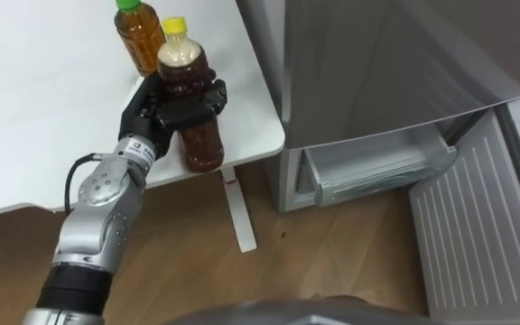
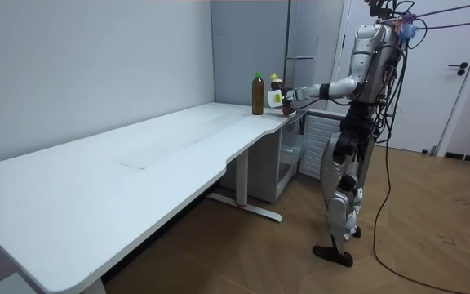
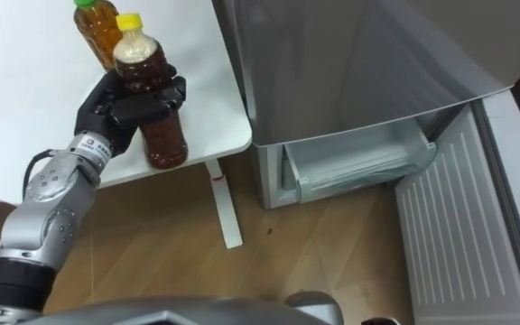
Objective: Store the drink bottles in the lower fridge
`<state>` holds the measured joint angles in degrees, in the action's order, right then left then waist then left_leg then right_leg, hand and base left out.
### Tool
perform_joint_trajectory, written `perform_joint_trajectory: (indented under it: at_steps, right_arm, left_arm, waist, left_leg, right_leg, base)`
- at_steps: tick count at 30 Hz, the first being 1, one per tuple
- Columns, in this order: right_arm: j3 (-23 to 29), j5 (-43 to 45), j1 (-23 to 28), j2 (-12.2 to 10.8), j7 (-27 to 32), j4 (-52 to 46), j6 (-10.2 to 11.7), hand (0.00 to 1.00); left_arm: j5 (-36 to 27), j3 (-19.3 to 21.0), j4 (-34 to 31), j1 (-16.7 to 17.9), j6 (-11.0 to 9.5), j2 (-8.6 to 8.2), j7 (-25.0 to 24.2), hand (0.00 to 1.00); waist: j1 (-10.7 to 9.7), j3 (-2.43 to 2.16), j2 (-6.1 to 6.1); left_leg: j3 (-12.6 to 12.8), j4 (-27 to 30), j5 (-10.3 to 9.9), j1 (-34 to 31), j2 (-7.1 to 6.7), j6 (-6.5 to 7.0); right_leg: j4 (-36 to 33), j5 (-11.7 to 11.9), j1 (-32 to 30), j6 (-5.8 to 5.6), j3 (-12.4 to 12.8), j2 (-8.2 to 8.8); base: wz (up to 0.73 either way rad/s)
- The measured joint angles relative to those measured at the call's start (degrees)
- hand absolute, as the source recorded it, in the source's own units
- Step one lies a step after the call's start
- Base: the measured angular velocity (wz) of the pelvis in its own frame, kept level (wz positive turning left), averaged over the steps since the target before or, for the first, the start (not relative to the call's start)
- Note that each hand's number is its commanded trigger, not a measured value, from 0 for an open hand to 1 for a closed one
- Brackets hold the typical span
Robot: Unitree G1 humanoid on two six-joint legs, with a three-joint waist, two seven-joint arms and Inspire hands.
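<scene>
Your left hand (image 1: 152, 113) is curled tight round the middle of the yellow-capped bottle (image 1: 201, 144) at the table (image 1: 43, 90) corner, a grip that should keep it upright on its way to the open lower fridge (image 1: 377, 167), while the green-capped bottle (image 1: 141, 38) waits just behind.

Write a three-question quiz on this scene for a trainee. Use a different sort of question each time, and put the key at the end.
1. True or false: the left hand is curled round the yellow-capped bottle.
2. Multiple choice: where does the green-capped bottle stand? A) on the table B) in a fridge drawer C) on the floor
3. Fill in the gap: the lower fridge door is ____.

Key: 1 true; 2 A; 3 open.
</scene>
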<state>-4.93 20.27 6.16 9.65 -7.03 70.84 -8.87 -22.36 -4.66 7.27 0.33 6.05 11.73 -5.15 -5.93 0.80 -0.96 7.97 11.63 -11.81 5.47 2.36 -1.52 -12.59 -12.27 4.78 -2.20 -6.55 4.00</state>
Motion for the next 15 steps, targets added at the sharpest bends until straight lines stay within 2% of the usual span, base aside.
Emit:
perform_joint_trajectory:
  at_steps: [7,11,15]
  right_arm:
    - [-0.2,-0.2,-1.2,0.0,0.0,-1.7,-0.2,0.0]
    - [-0.1,-0.9,-1.4,0.1,0.8,-2.1,0.6,0.0]
    - [-0.1,-0.9,-1.8,0.0,2.4,-2.2,0.9,0.0]
  left_arm:
    - [-0.4,-0.2,0.0,0.0,0.0,-0.5,0.0,1.0]
    - [-2.3,-0.3,-0.6,0.0,0.0,-2.3,0.0,1.0]
    - [-4.0,-0.9,-2.9,0.0,0.0,-2.34,0.0,1.0]
  waist:
    - [0.2,-0.31,-0.07]
    - [1.4,-0.42,0.34]
    - [1.6,-0.6,0.91]
  left_leg:
    - [0.0,0.0,0.0,-0.3,0.0,0.0]
    - [0.1,-0.1,0.0,-0.3,0.0,-0.01]
    - [0.0,0.1,0.0,-0.8,0.0,0.0]
  right_leg:
    - [-0.7,0.0,-0.6,0.0,0.0,0.01]
    - [-0.9,0.0,-0.7,0.0,0.0,0.03]
    - [-0.9,0.0,-0.7,0.0,-0.2,0.07]
  base:
    - [0.0]
    - [0.0]
    - [0.02]
